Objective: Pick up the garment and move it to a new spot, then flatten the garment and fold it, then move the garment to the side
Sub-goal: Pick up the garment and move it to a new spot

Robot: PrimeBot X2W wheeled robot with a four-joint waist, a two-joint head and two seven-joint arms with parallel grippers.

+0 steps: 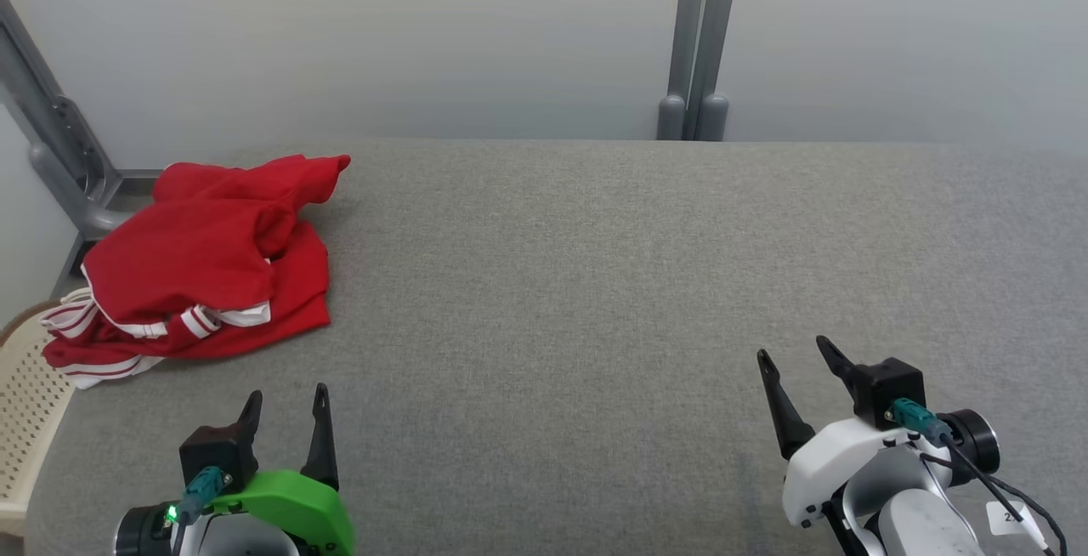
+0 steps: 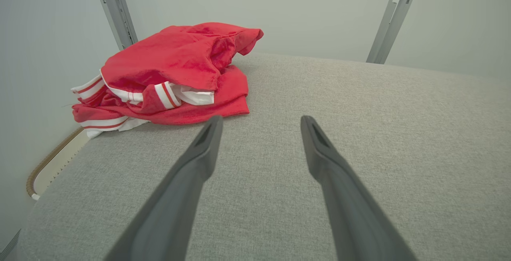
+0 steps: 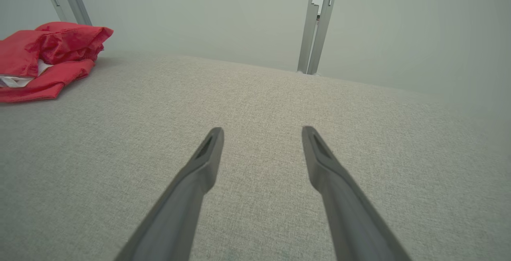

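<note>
Both grippers are open, jaws wide apart with nothing between them. The left gripper [image 1: 287,392] sits at the near-left of the grey padded surface [image 1: 595,284] and the right gripper [image 1: 792,349] at the near-right, well apart from each other.

The garment [image 1: 200,263] is a red crumpled heap with white striped trim at the far-left corner of the surface. In the left wrist view the garment [image 2: 171,77] lies just ahead and left of the left gripper [image 2: 261,119], near but not touching.

Edges and room:
- The garment's striped hem reaches the surface's rounded left edge and looks to hang slightly over it, above a beige perforated basket [image 1: 21,403].
- The garment's far end sits near the back edge, close to the slanted grey frame strut [image 1: 59,156].
- The back edge runs along the pale wall [image 1: 425,29], and an upright grey post [image 1: 701,37] stands behind it, right of centre.
- A broad stretch of grey fabric runs from the garment across to the right side. In the right wrist view the right gripper [image 3: 262,130] points over that stretch, with the garment [image 3: 44,59] far off at upper left.

Hidden or unclear:
- Garment layers overlap, so I can't tell its type or which part is sleeve, collar or hem.
- The right wrist view cuts off the garment's left part.
- The basket is mostly out of frame and its contents aren't visible.
- Both arms are cut off at the bottom of the head view.
</note>
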